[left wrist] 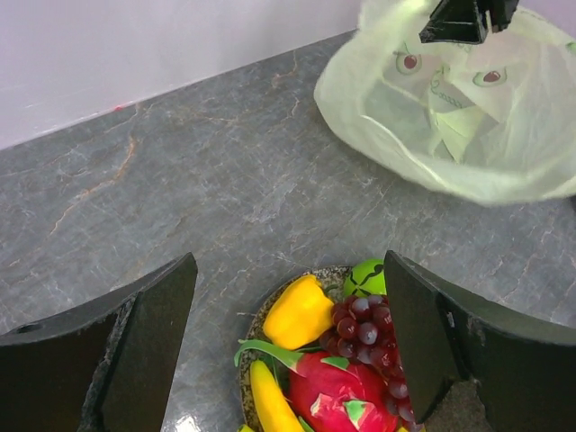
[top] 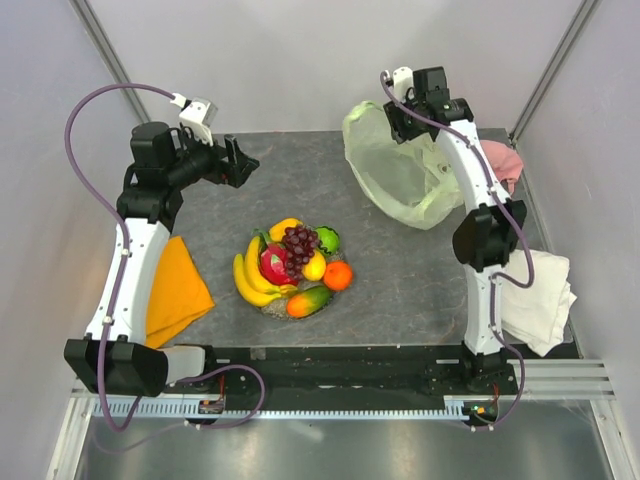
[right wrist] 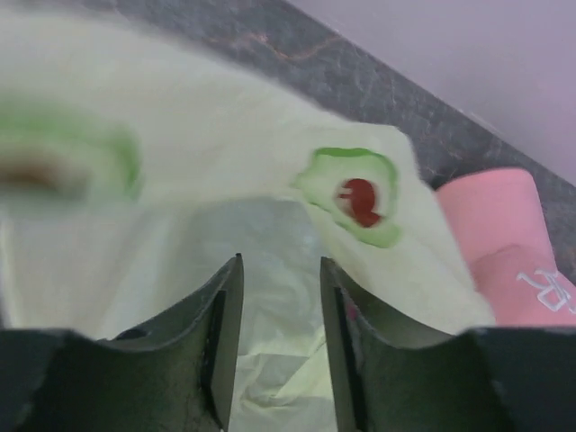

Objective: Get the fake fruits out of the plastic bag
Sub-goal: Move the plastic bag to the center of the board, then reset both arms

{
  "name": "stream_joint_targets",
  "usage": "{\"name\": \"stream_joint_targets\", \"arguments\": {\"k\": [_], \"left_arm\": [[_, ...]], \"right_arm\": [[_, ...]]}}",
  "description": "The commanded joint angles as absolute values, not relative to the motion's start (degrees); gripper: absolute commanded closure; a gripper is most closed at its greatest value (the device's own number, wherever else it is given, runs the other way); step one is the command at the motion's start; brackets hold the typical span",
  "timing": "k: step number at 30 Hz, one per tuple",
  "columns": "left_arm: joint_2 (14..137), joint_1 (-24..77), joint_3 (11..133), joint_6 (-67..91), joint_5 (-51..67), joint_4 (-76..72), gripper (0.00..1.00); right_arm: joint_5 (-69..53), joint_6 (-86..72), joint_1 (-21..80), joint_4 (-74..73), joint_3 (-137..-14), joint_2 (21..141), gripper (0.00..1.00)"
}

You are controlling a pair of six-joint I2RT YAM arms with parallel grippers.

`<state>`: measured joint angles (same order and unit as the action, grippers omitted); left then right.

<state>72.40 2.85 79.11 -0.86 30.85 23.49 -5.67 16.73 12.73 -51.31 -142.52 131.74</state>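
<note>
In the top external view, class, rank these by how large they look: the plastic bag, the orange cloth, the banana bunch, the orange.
1. plastic bag, clearly largest, though it may sit nearer the camera
2. orange cloth, partly hidden
3. banana bunch
4. orange

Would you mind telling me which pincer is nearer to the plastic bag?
Right. The right pincer is at the top of the bag; the left pincer hangs across the table, by the fruit pile.
</note>
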Motion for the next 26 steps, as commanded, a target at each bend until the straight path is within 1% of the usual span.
{"name": "stream_joint_targets", "arguments": {"k": [1,3,4,5,6,7,8,9,11,12,13,16,17,20,21,26], "left_arm": [[71.5,2.5,78.8,0.1,32.3,22.5,0.09],[71.2,2.5,78.3,0.1,32.4,22.5,0.09],[71.1,2.5,78.1,0.2,32.4,22.5,0.09],[70.9,2.5,77.8,0.1,32.5,22.6,0.09],[71.0,2.5,77.6,0.2,32.7,22.6,0.09],[71.0,2.5,77.5,0.2,32.7,22.6,0.09],[71.1,2.5,77.3,0.3,32.8,22.5,0.09],[71.2,2.5,77.1,0.4,32.8,22.6,0.08],[71.2,2.5,76.5,0.5,31.9,22.6,0.08],[71.3,2.5,76.4,0.7,31.7,22.4,0.07],[71.3,2.5,76.1,0.6,31.4,22.5,0.06],[71.2,2.5,75.4,0.8,29.9,22.4,0.05],[71.2,2.5,75.3,0.8,29.0,22.4,0.04],[71.2,2.5,75.3,0.9,27.3,22.4,0.02],[71.3,2.5,75.3,0.9,27.1,22.3,0.01],[71.1,2.4,75.6,1.0,24.1,22.1,0.01]], "right_arm": [[-12.8,16.6,16.3,-39.7,-126.9,115.3,0.48],[-18.6,17.8,19.1,-41.9,-121.7,108.7,0.45],[-19.4,17.6,20.2,-43.1,-119.8,106.3,0.40],[-20.1,16.8,22.0,-42.5,-117.7,100.5,0.36],[-21.3,15.7,22.8,-41.1,-111.7,97.2,0.31],[-21.8,13.1,23.5,-36.1,-108.1,93.7,0.04],[-21.8,12.4,24.9,-33.5,-104.4,86.8,0.02],[-20.9,11.5,25.8,-31.2,-97.3,83.6,0.02],[-15.1,8.5,27.2,-25.6,-91.2,76.2,0.02],[-13.2,7.6,28.0,-24.9,-86.6,74.8,0.02],[-7.8,6.5,28.1,-24.4,-84.7,73.8,0.02],[4.4,0.3,28.2,-26.5,-83.1,73.4,0.02],[12.1,-1.7,28.2,-27.2,-83.5,74.4,0.02],[20.7,-2.8,28.2,-28.8,-84.5,76.0,0.02],[21.0,-2.3,28.2,-29.0,-84.5,76.1,0.02],[19.4,-1.7,28.2,-27.7,-84.1,76.9,0.02]]}}
